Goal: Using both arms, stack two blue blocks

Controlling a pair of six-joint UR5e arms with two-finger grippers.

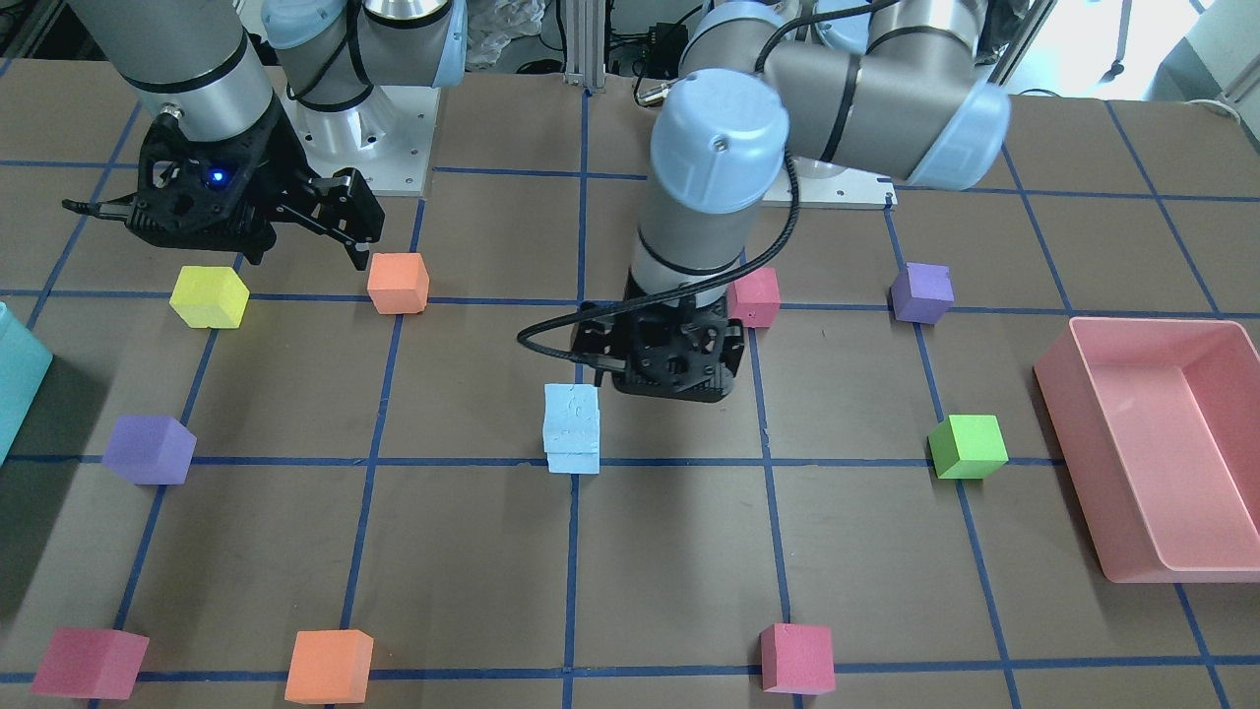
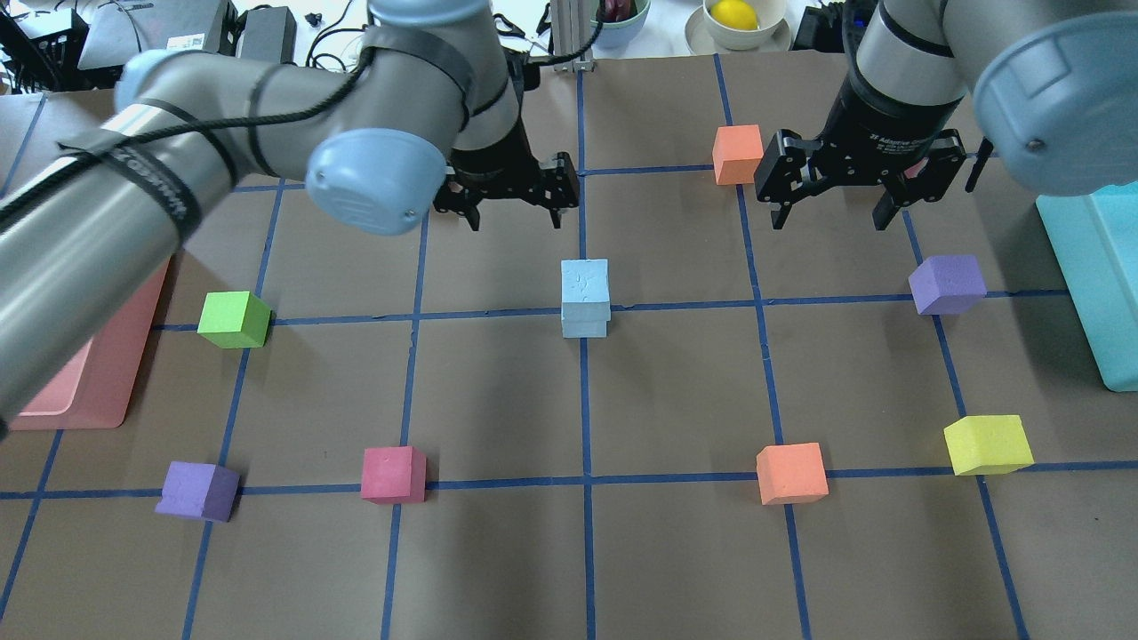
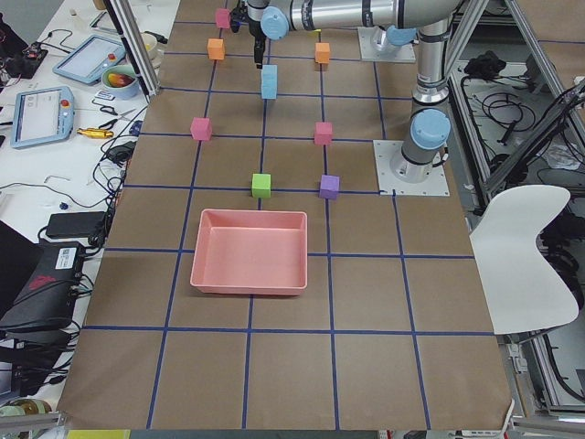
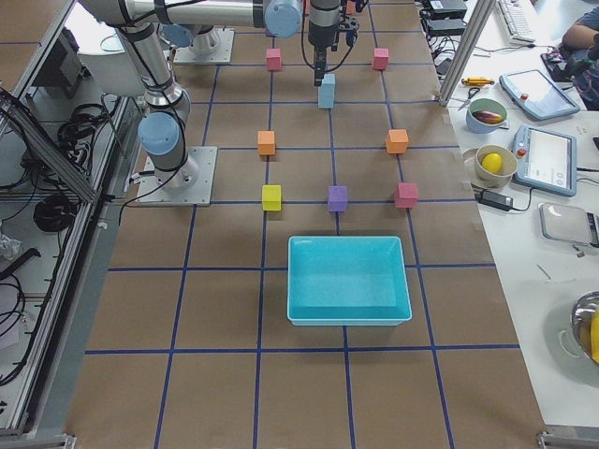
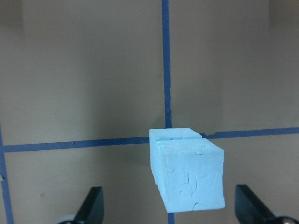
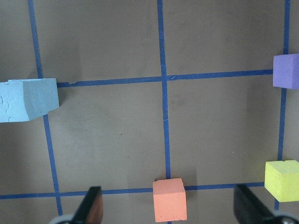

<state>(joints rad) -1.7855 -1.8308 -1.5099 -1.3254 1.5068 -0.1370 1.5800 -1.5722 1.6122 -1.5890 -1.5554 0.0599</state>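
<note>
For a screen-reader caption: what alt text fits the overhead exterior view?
Two blue blocks stand stacked at the middle of the table. The left tool and the right tool, both open and empty, hang beyond the stack, among coloured cubes.

Fixed views bright, even overhead light. Soft shadows on table (image 1: 669,551) beneath arms; darker patch beside teal bin (image 1: 15,384). Blown-out glare at front view's top right. Left arm (image 2: 107,222) close to overhead lens, soft. Wrist views dimmer, brownish; blue blocks (image 5: 187,172) slightly soft.
</note>
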